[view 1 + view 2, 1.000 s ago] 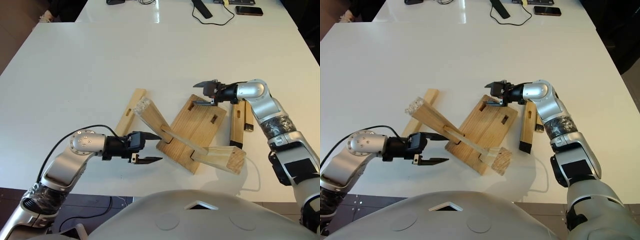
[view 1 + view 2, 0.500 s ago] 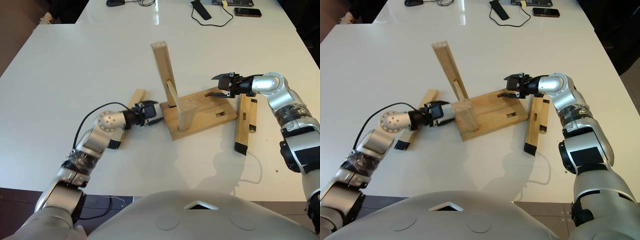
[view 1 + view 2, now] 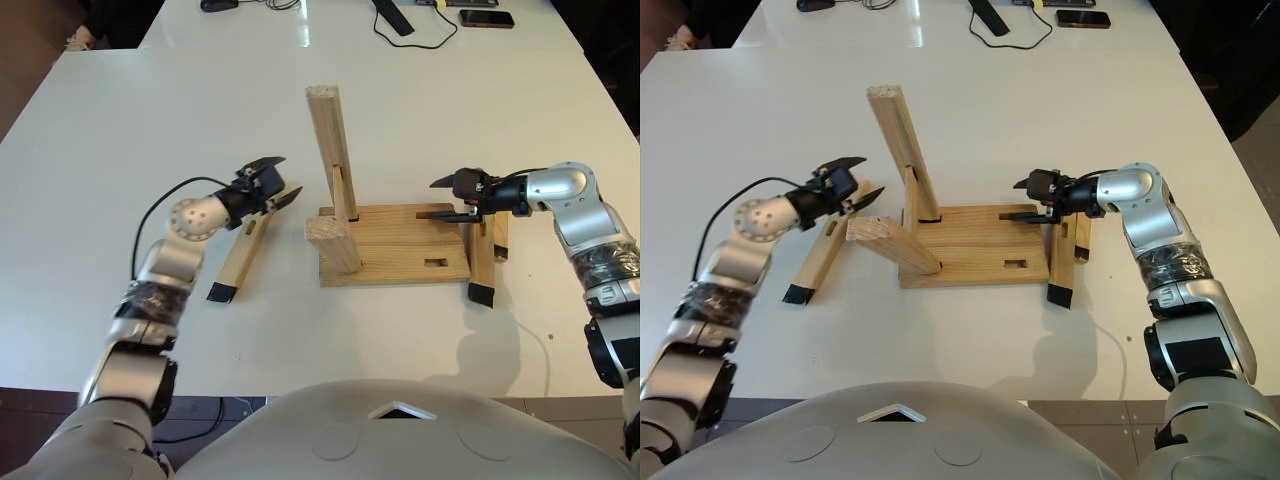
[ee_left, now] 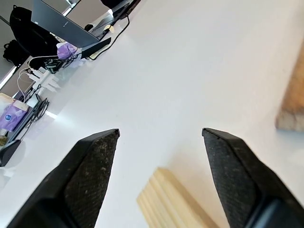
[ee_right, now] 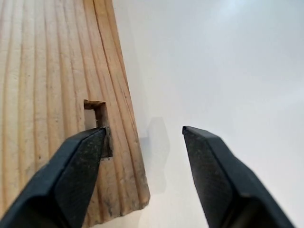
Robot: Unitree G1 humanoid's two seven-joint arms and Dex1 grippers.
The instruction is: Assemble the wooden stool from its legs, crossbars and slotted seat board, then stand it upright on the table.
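Left gripper (image 3: 283,177) is open with nothing in it, hovering over the far end of a loose leg (image 3: 238,262) that points away from the robot. It's backed off the seat board (image 3: 400,250) since half a second ago. The board lies flat, long axis left-right, with two legs (image 3: 330,130) standing up. Right gripper (image 3: 428,199) is open at its right edge.

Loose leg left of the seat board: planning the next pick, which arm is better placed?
Left: the left pincer, open, hangs over that leg's end; the right pincer is across the seat board.
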